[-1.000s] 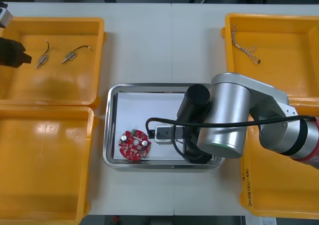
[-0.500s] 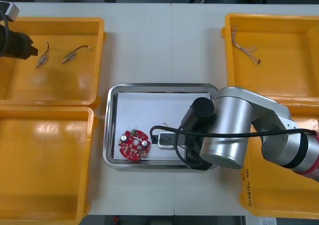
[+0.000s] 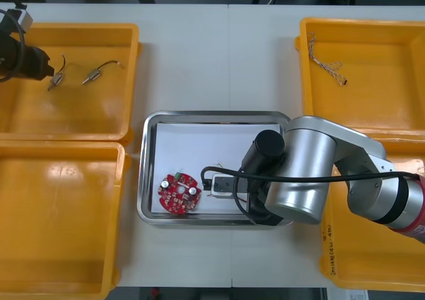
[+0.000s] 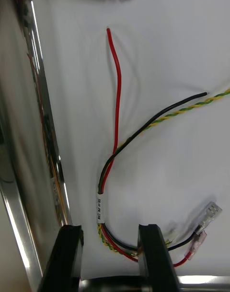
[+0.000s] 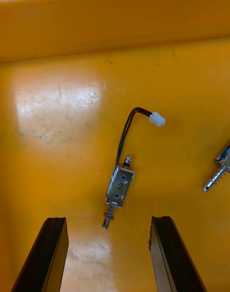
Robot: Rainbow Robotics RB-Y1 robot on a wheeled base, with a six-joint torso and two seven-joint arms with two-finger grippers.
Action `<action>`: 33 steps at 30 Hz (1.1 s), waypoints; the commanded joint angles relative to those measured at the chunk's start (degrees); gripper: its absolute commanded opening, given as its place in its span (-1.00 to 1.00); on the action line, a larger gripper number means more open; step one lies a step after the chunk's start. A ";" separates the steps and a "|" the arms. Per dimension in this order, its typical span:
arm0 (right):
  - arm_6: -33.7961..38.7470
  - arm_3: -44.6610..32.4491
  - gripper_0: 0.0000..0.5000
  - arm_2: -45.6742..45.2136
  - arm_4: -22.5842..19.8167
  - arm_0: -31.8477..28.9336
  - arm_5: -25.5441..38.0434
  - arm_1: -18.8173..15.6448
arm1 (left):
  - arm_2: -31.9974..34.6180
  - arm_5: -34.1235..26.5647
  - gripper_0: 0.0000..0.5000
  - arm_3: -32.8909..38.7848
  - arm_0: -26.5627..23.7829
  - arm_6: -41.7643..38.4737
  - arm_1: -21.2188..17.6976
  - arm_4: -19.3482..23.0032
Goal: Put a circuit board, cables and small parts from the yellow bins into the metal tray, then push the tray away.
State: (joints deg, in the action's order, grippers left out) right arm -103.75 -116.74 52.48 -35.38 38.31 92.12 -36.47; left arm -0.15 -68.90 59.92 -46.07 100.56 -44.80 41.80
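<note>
My left gripper [image 5: 108, 234], jaws released, hangs in the far left yellow bin [image 5: 115, 57], the small metal part [image 5: 120, 190] just ahead between them, lengthwise along my reach; my right gripper [image 4: 110, 237], jaws released, straddles the red, black and yellow cable [image 4: 118, 105] in the metal tray [image 4: 28, 129].

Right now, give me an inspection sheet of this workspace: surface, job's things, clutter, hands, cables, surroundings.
Surface: light table; four yellow bins, two each side.
Job's things: metal tray holds red circuit board and cable bundle; two small metal parts in the far left bin.
Clutter: nothing seen.
Hands: left hand open over one of them; right hand open in the tray, astride the cable bundle's end.
Cables: cable bundle has red, black and yellow-green wires; thin twisted cable in the far right bin.
Surroundings: dark floor with dark objects and a white cord beyond the table's far edge.
</note>
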 commanded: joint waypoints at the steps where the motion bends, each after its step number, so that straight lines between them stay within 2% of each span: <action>1: -0.31 -0.51 1.00 0.61 0.48 -0.43 0.25 0.96 | -1.79 2.72 1.00 -2.09 -3.77 9.92 -0.99 -0.94; 7: 0.39 -3.06 1.00 -1.68 0.48 -0.34 1.48 1.31 | -4.86 5.62 1.00 -5.43 -5.00 10.71 -0.46 -1.11; 11: 1.27 -5.61 1.00 -5.99 -0.04 -0.17 6.14 2.54 | -5.30 7.20 1.00 -6.57 -5.00 10.89 0.51 -1.20; 19: 3.11 -6.66 1.00 -17.50 -7.60 4.32 17.83 6.06 | -8.47 12.65 1.00 -9.12 -5.00 11.24 1.83 -0.58; 23: 3.91 -6.75 1.00 -22.69 -7.87 5.46 17.88 7.73 | -9.08 13.71 1.00 -9.91 -5.00 11.33 2.44 -0.67; 26: 4.34 -6.84 1.00 -26.20 -8.13 6.43 17.88 7.64 | -9.17 13.97 1.00 -10.17 -5.00 11.33 3.06 -0.76; 33: 5.31 -7.28 1.00 -33.50 -9.27 7.30 17.88 4.21 | -10.58 15.11 1.00 -10.44 -5.00 11.33 3.67 -0.32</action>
State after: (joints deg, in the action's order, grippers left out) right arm -101.11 -121.65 22.79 -43.77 43.42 109.81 -30.14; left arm -9.04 -54.56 49.39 -48.30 105.36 -41.86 41.22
